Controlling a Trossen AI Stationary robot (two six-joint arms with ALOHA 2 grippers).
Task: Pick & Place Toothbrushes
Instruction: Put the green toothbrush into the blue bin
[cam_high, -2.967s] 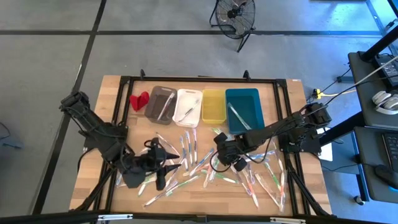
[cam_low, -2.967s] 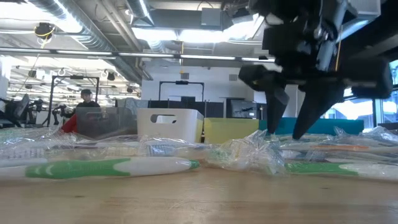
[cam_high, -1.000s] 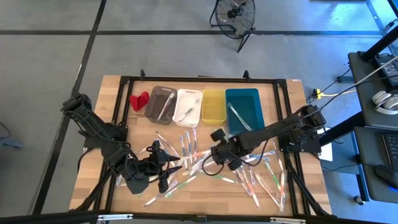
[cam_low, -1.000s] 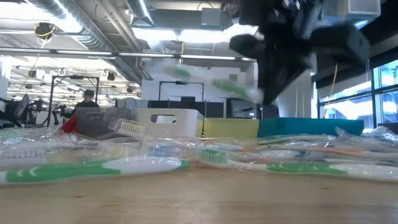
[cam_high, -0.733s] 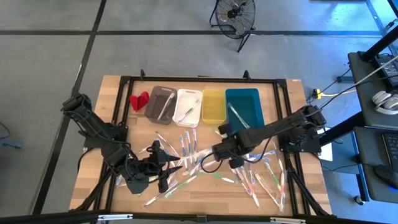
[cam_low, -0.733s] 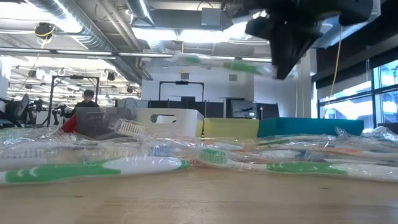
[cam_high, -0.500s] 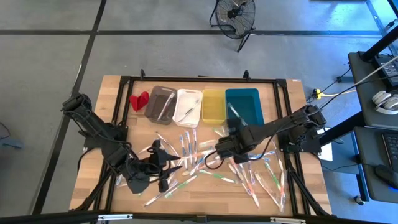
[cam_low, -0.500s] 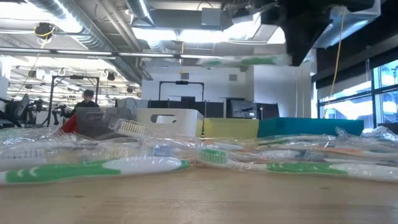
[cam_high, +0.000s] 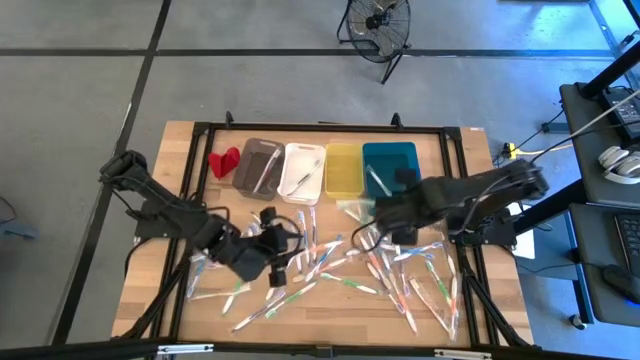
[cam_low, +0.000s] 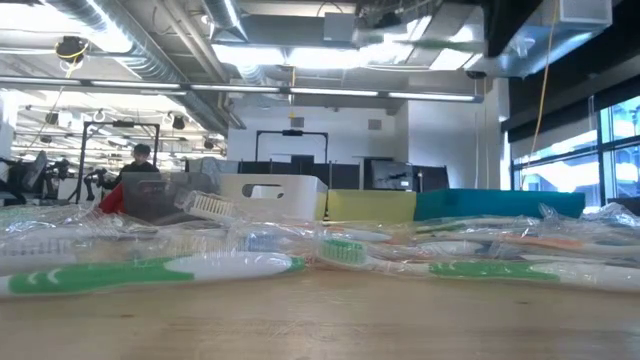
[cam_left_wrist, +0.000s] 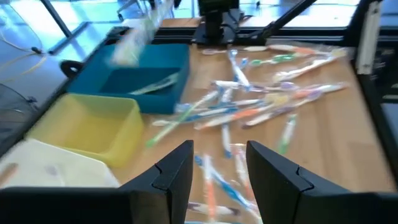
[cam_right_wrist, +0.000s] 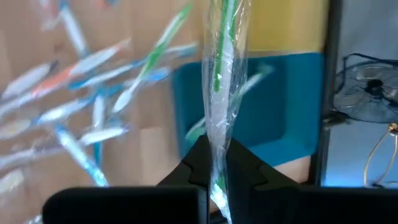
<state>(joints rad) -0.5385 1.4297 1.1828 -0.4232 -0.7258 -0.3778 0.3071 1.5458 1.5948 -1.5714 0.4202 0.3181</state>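
Many wrapped toothbrushes (cam_high: 330, 262) lie scattered on the wooden table (cam_high: 190, 140). My right gripper (cam_right_wrist: 214, 163) is shut on one green-and-white toothbrush in a clear wrapper (cam_right_wrist: 222, 74). It hangs in the air by the teal bin's (cam_high: 392, 170) near edge, and it also shows in the high view (cam_high: 356, 208) and the low view (cam_low: 420, 42). My left gripper (cam_left_wrist: 219, 168) stands open above the pile's left part (cam_high: 285, 255), with nothing between its fingers. My right gripper pinches the wrapped toothbrush between its two fingers near one end (cam_right_wrist: 215, 146). A short stretch of wrapper (cam_right_wrist: 219, 198) runs back past the fingers. The fingers slant down from above and lie across it. The toothbrush is lifted clear, about level, reaching toward the table's left.
Grey (cam_high: 258, 165), white (cam_high: 302, 172), yellow (cam_high: 343, 168) and teal bins stand in a row at the far side, some with a toothbrush inside. A small red object (cam_high: 224, 160) lies left of the grey bin. A black frame (cam_high: 330, 128) edges the table.
My right gripper has risen and gone toward the far edge and the teal bin, rolling its wrist. Its toothbrush has gone from tilted to about level, well above the pile. My left gripper has swung toward the table's right over the pile, staying open.
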